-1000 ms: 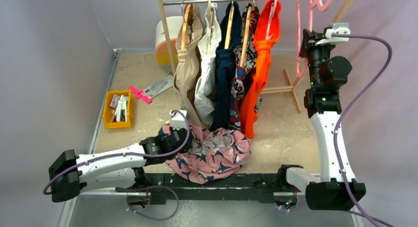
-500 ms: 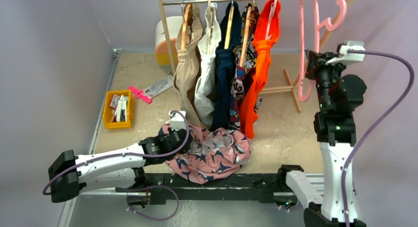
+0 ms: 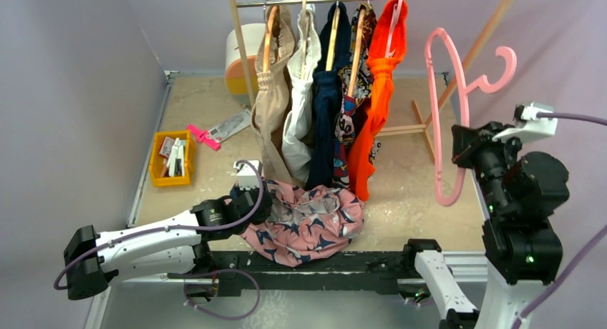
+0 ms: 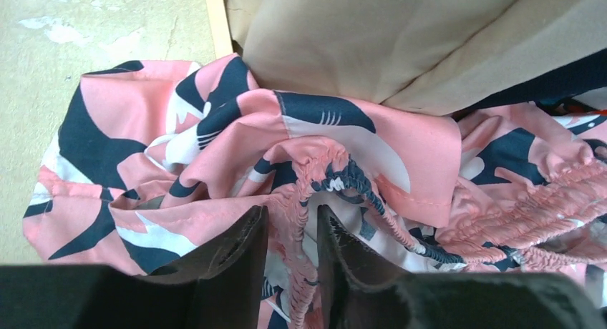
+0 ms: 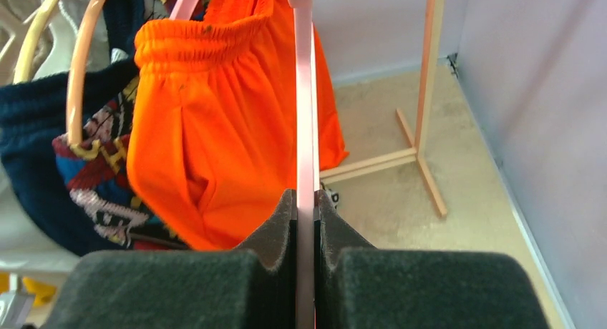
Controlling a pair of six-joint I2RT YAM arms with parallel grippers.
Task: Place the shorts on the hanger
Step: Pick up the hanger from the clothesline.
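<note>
1. Only the right grip is in place. The left gripper (image 4: 290, 225) is opening around a gathered fold of the waistband of the shorts (image 3: 309, 223). They lie in a crumpled heap near the front edge of the table (image 3: 408, 193), with their far side tucked under the clothes on the rack (image 3: 242, 50).
2. The right gripper (image 5: 306, 200) is clamped on one thin arm of the hanger (image 5: 306, 107). It holds the hanger in the air to the right of the rack, well apart from the shorts.
3. Bunching is the main risk. If only one pinch of waistband is held, a lift would likely raise a lump with the waist opening shut. The hanger's arm would then have nothing to slide into.
4. Snagging comes next. The tan garment (image 4: 401, 43) hangs over the heap and the orange garment (image 5: 215, 129) hangs just beside it. Pulling the shorts up could drag them along.
5. Slipping is the third. The hanger's arm is smooth, rounded and gripped at one spot. Cloth weighing on a far end could swing it between the pads or twist it loose.
6. From overhead the hanger's arm crosses the rack's slanted leg. I cannot tell how near they are, but a careless swing might catch it.
</note>
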